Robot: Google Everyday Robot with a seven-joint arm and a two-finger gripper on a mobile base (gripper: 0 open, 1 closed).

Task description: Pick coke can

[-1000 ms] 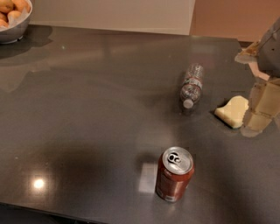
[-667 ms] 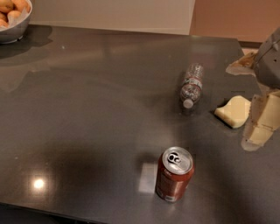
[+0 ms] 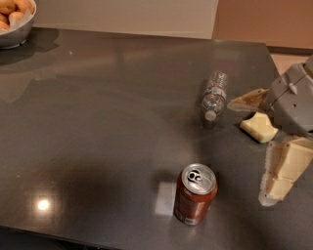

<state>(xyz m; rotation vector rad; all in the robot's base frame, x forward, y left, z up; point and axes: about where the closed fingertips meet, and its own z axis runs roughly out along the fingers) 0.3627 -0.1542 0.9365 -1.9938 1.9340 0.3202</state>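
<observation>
**A:** What is on the surface?

**B:** A dark grey, glossy table (image 3: 98,97) fills most of the camera view, seen from above at an angle. The coke can (image 3: 194,194) stands upright near the front edge, a little right of centre. It is dark red-brown with a silver top and a pull tab, and a white label patch shows near its base. Nothing touches it.

**A:** Where is the gripper?

**B:** The gripper (image 3: 249,151) reaches in from the right edge, well up and to the right of the can and apart from it. Its grey body sits at the frame's border. The upper finger (image 3: 247,100) points left, toward the middle of the table. The lower finger (image 3: 281,171) points down, toward the front edge. The two pale tan fingers are spread wide, with nothing held between them.

**A:** Anything else nearby?

**B:** A clear plastic water bottle (image 3: 214,97) lies on its side behind the can, with its cap end facing the front. The upper finger's tip is just beside it, to its right. A pale yellow block (image 3: 258,128) rests on the table between the fingers and close to the gripper body, which partly hides it. I cannot tell what it is.

**A:** And further off?

**B:** A bowl (image 3: 17,36) sits at the far left corner, cut off by the frame, holding round orange-tan pieces (image 3: 10,12). A pale rectangular patch (image 3: 165,197) shows on the table just left of the can. A bright spot of reflected light (image 3: 43,204) shows near the front left.
</observation>
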